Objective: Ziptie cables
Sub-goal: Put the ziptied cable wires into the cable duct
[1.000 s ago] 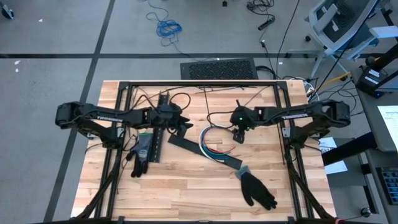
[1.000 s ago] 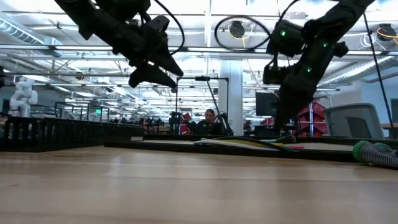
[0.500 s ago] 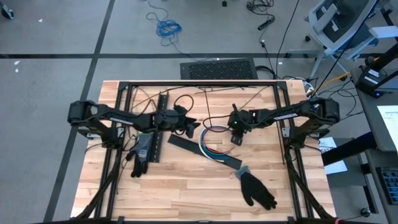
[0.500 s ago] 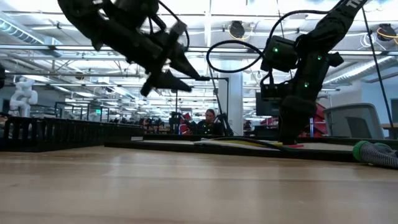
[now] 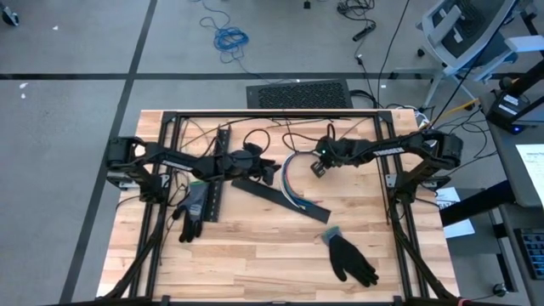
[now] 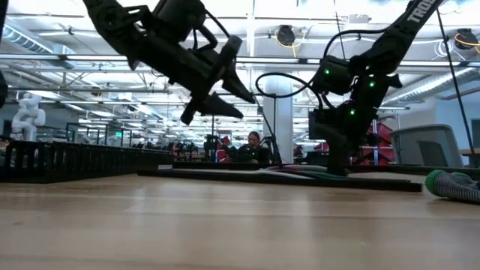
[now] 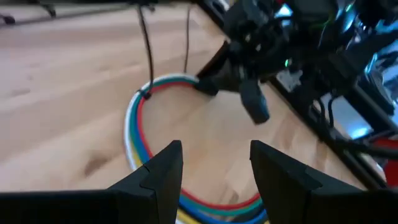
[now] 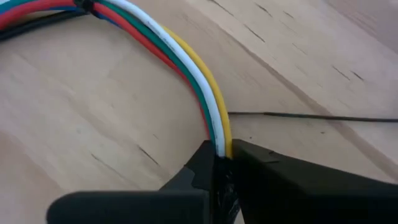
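The cables [image 5: 287, 180], a bundle of yellow, white, green, red and blue wires, lie in a curve on the table and run over the flat black strip [image 5: 276, 195]. A black tie [image 7: 146, 93] binds them partway along. My right gripper [image 5: 315, 167] is down at the table at the bundle's far end, shut on it. My left gripper [image 5: 270, 172] hangs open in the air left of the curve, the wires [image 7: 132, 140] showing beyond its fingers. My right gripper pinches the cables between its two fingers at the bundle's far end [image 8: 219, 134]; yellow and white wires run straight into the shut fingertips. The fingers come down at a slant from the table's right. The rest of the bundle lies curved on the table.
A black slotted strip [image 5: 218, 174] lies left of centre beside a grey glove [image 5: 194, 208]. A black glove [image 5: 348, 259] lies near the front right. A thin black strand [image 8: 298, 116] crosses the wood by my right gripper. The black frame rail [image 5: 272, 117] runs along the far side.
My right gripper has gone toward the far edge and a little left, and has shut on the cables' end. The held end has been drawn along with it, so the curve stands farther back. My left gripper has moved toward the table's right, staying open.
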Available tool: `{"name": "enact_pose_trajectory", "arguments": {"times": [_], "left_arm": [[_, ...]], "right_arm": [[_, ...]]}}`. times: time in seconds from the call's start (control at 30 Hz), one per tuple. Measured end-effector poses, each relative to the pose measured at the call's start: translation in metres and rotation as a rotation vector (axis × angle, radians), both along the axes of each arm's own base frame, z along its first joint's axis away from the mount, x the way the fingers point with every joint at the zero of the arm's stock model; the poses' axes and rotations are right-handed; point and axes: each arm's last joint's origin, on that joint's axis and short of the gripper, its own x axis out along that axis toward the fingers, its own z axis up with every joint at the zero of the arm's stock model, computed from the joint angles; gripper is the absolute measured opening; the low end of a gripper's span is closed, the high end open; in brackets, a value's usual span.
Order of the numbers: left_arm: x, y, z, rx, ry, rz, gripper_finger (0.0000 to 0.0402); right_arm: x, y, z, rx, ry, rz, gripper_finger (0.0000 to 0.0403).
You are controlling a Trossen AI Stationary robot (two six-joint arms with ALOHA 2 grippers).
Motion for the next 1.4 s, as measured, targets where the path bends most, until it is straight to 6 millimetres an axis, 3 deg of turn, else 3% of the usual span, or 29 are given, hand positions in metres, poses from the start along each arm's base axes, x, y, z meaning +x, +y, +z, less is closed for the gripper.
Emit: {"name": "enact_pose_trajectory", "arguments": {"times": [0.2,0.33,0.47,0.77,0.97,1.13,1.27,1.4], "left_arm": [[0.024,0.004,-0.003,0.076,0.066,-0.108,0.0183],[0.041,0.016,-0.008,0.135,0.246,-0.197,0.0183],[0.058,0.031,-0.015,0.117,0.334,-0.174,0.0183],[0.058,0.041,-0.028,0.026,0.489,-0.129,0.0183],[0.077,0.035,-0.014,-0.014,0.262,-0.155,0.0183],[0.089,0.03,-0.046,-0.097,0.414,-0.084,0.018],[0.107,0.025,-0.049,-0.106,0.391,-0.093,0.0149],[0.111,0.022,-0.054,-0.115,0.471,-0.084,0.007]], "right_arm": [[0.004,-0.001,0.001,0.03,-0.077,-0.028,0.002],[0.007,0.001,0.001,0.041,-0.102,-0.026,0.0022],[0.007,0.002,0.001,0.047,-0.107,-0.025,0.0023],[0.007,0.002,0.002,0.021,-0.087,0.02,0.0024],[0.006,-0.001,0.002,-0.006,-0.066,0.067,0.0024],[0.004,-0.006,0.002,-0.013,-0.06,0.072,0.0024],[0.004,-0.008,0.003,-0.012,-0.062,0.064,0.0022],[0.003,-0.008,0.002,-0.01,-0.06,0.064,0.0022]]}}
